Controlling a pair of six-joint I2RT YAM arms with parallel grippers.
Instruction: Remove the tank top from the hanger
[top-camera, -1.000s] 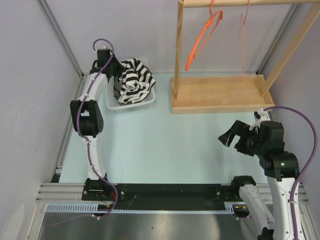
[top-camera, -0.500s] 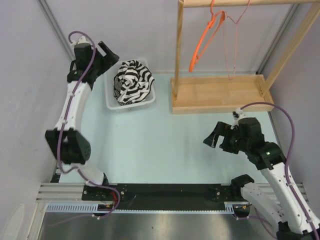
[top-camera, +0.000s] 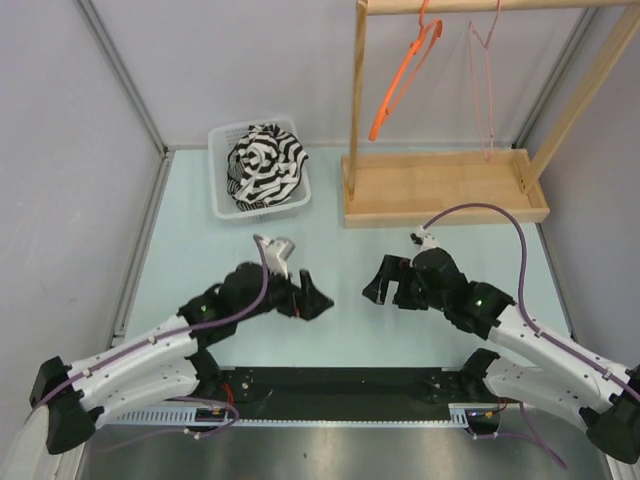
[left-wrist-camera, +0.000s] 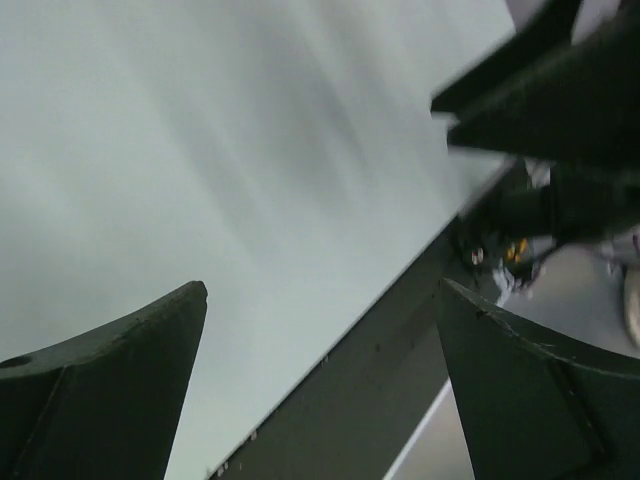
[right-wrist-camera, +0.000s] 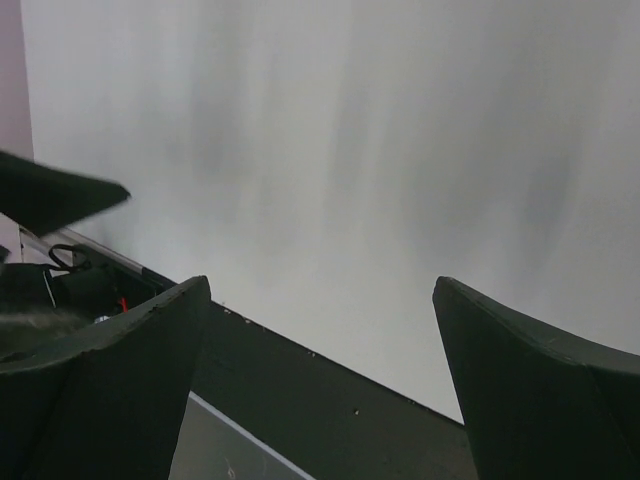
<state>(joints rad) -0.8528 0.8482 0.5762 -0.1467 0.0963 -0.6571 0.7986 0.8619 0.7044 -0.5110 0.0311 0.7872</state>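
The striped tank top (top-camera: 262, 165) lies bunched in the white basket (top-camera: 250, 213) at upper left, clear of the orange hanger (top-camera: 400, 80). It looks soft, light and limp, so a raised fold would suit a pinch. The left gripper (top-camera: 315, 300) and right gripper (top-camera: 383, 287) hang spread wide and empty at lower middle.

Wide-spread right gripper (right-wrist-camera: 320, 283) over pale tabletop (right-wrist-camera: 350, 150)
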